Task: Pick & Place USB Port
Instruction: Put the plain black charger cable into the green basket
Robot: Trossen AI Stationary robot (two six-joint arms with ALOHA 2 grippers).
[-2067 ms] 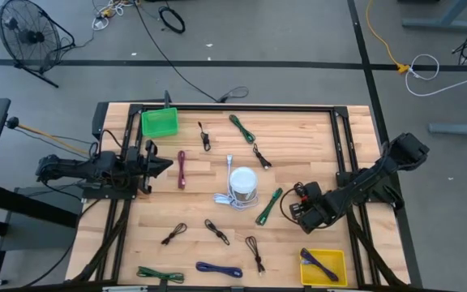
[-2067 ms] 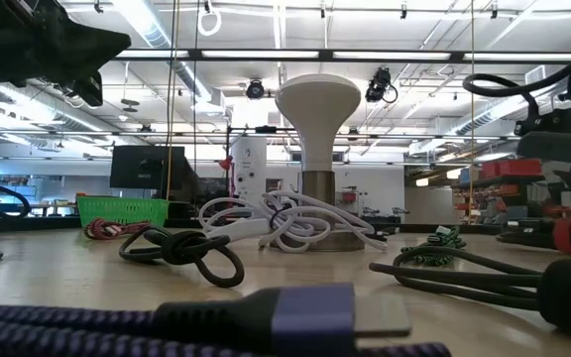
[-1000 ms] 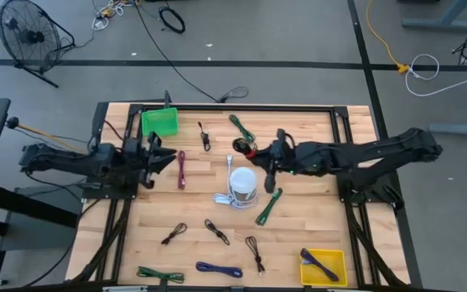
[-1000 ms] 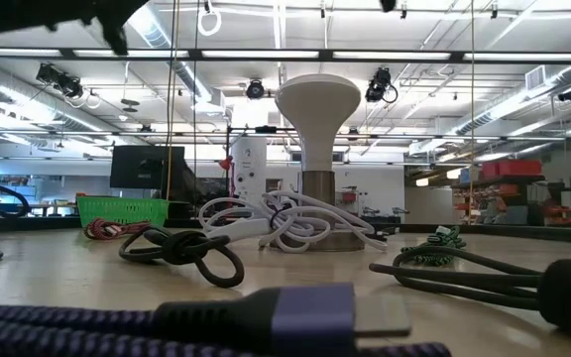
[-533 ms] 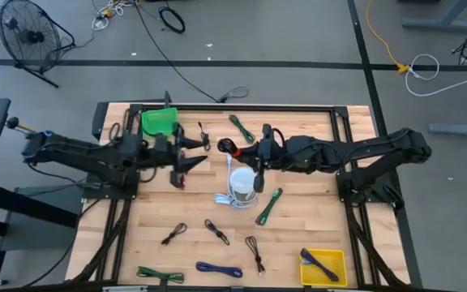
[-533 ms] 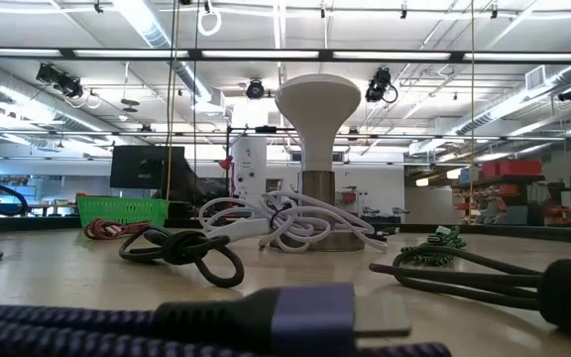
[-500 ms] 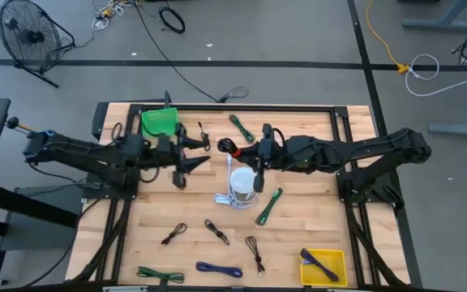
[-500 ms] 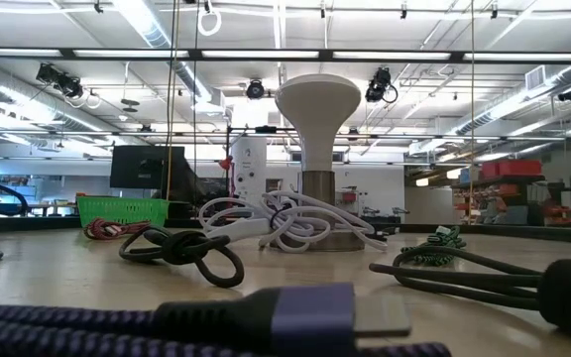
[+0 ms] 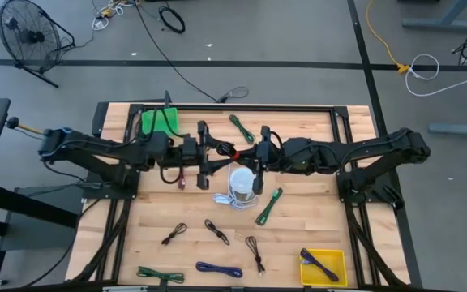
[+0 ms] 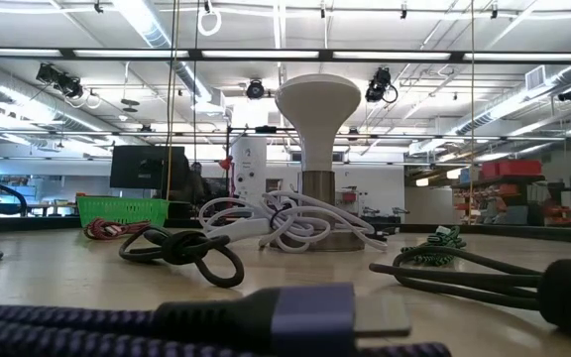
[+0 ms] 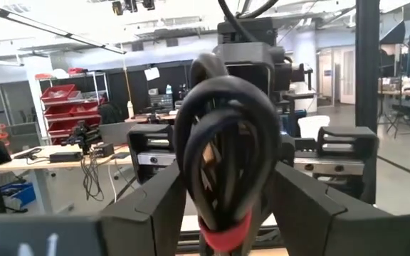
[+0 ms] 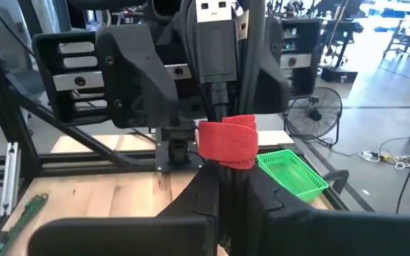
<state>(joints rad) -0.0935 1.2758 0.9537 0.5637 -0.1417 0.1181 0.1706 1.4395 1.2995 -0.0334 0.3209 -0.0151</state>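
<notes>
Coiled black cable [image 12: 223,85], red strap, seemingly USB-tipped.

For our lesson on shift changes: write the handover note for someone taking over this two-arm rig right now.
Right gripper: shut on the black USB cable with red strap, held in the air above the table's middle.
Left gripper: open, its fingers on either side of that cable bundle, not yet closed.
Green bin: far left of the table. Yellow bin: near right corner, with a blue cable inside.
Done: cable picked up and brought to the left arm.
Left: judging by the pose, close the left gripper, release the right, then place the cable, probably in the green bin.
</notes>
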